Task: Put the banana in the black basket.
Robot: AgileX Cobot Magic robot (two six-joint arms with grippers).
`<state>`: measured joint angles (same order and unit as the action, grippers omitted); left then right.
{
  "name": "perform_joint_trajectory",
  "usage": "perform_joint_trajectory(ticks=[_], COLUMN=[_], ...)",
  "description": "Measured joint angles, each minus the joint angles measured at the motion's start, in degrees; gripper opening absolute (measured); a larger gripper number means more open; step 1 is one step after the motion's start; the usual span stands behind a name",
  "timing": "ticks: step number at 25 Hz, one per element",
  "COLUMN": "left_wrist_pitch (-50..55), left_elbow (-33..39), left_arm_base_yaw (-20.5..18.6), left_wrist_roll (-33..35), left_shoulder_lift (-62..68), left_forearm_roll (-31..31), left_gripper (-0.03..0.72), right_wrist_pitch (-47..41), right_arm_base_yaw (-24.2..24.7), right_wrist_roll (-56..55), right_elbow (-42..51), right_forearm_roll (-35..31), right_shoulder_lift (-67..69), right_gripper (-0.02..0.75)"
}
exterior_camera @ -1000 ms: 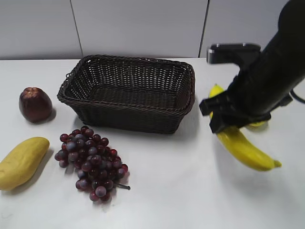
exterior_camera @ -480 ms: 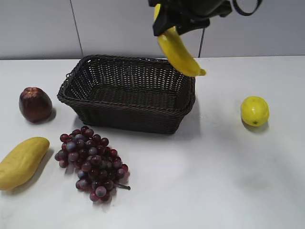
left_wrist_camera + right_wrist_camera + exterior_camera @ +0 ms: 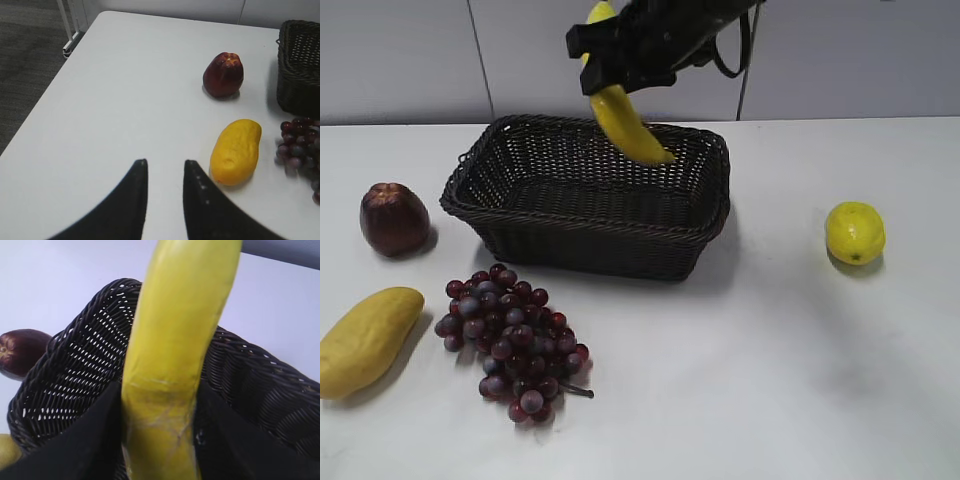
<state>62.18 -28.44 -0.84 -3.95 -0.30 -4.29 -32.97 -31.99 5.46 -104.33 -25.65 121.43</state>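
Above the black basket point(image 3: 590, 190), the right hand point(image 3: 620, 62) (fingers clamped) holds the banana point(image 3: 625, 125).

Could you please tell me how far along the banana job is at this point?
Done: the right claw has picked up the banana. In hand: it holds it above the black basket, tip pointing down inside the rim. Left: lower, release. The left claw is idle.

Matte black tool point(image 3: 162, 200), curved tapering fingers point(image 3: 131, 210)
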Motion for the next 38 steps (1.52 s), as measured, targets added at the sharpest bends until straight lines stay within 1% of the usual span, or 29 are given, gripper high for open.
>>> perform_joint_trajectory(ticks=[4, 5, 6, 8, 9, 10, 14, 18, 21, 27, 31, 34, 38], left_wrist_pitch=[0.0, 0.0, 0.0, 0.0, 0.0, 0.0, 0.0, 0.0, 0.0, 0.0, 0.0, 0.0, 0.0], left_elbow=[0.0, 0.0, 0.0, 0.0, 0.0, 0.0, 0.0, 0.0, 0.0, 0.0, 0.0, 0.0, 0.0], left_arm_base_yaw=[0.0, 0.0, 0.0, 0.0, 0.0, 0.0, 0.0, 0.0, 0.0, 0.0, 0.0, 0.0, 0.0], left_wrist_roll=[0.0, 0.0, 0.0, 0.0, 0.0, 0.0, 0.0, 0.0, 0.0, 0.0, 0.0, 0.0, 0.0], left_shoulder_lift=[0.0, 0.0, 0.0, 0.0, 0.0, 0.0, 0.0, 0.0, 0.0, 0.0, 0.0, 0.0, 0.0], left_forearm_roll=[0.0, 0.0, 0.0, 0.0, 0.0, 0.0, 0.0, 0.0, 0.0, 0.0, 0.0, 0.0, 0.0], left_gripper=[0.239, 0.239, 0.239, 0.239, 0.239, 0.239, 0.239, 0.239, 0.239, 0.239, 0.239, 0.239, 0.239], right_wrist_pitch=[2.4, 2.6, 2.7, 3.0, 3.1, 3.3, 2.3, -3.9, -10.3, -26.0, -33.9, -36.0, -36.3], right_arm_base_yaw=[-0.5, -0.8, -1.1, -1.6, -1.7, -1.8, -1.9, -1.9, -1.9, -1.9, -1.9, -1.9, -1.9], right_wrist_roll=[2.2, 3.1, 4.0, 5.3, 5.5, 5.8, 6.0, 6.0, 6.0, 4.2, 1.1, -0.9, -3.2], right_elbow=[-0.2, -0.2, -0.2, -0.3, -0.3, -0.5, -0.7, -2.0, -2.5, -2.6, -2.6, -2.6, -1.4], right_forearm_roll=[0.1, 0.1, 0.1, 0.2, 0.2, 0.2, 0.9, 4.2, 7.1, 14.6, 16.6, 17.8, 19.0], right_shoulder_lift=[2.7, 3.3, 3.6, 3.9, 3.9, 3.9, 3.3, -0.5, -5.1, -13.3, -17.9, -21.1, -25.8], right_gripper=[0.347, 0.367, 0.415, 0.557, 0.601, 0.623, 0.631, 0.631, 0.627, 0.599, 0.591, 0.591, 0.59])
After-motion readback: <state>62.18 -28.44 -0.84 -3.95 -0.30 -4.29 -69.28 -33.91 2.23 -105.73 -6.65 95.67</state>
